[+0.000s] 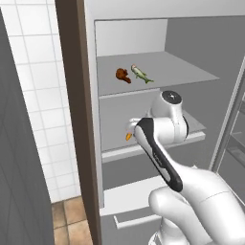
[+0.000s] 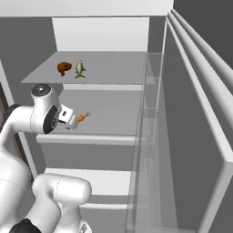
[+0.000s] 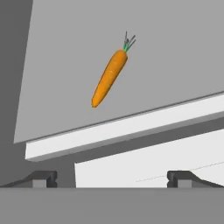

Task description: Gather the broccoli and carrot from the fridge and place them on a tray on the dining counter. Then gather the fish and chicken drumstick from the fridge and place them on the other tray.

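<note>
Left base view: arm reaches into the open fridge (image 1: 91, 119) at mid shelf (image 1: 143, 148) height; a bit of carrot (image 1: 128, 136) peeks out just beside the wrist, drumstick (image 1: 123, 74) & fish (image 1: 141, 73) sit side by side on the shelf above. Right base view: end effector (image 2: 72, 119) is just short of the carrot (image 2: 81, 118), not touching, nothing held. Hand view: end effector (image 3: 111, 177) tips spread wide, carrot (image 3: 109, 76) lies flat on the shelf ahead, beyond the shelf lip, tilted diagonal, greens at far end. To do it well, IMO: go fwd over the lip, roll wrist so tips straddle the carrot across its thick middle, drop low, then close. Broccoli: can't spot it.
</note>
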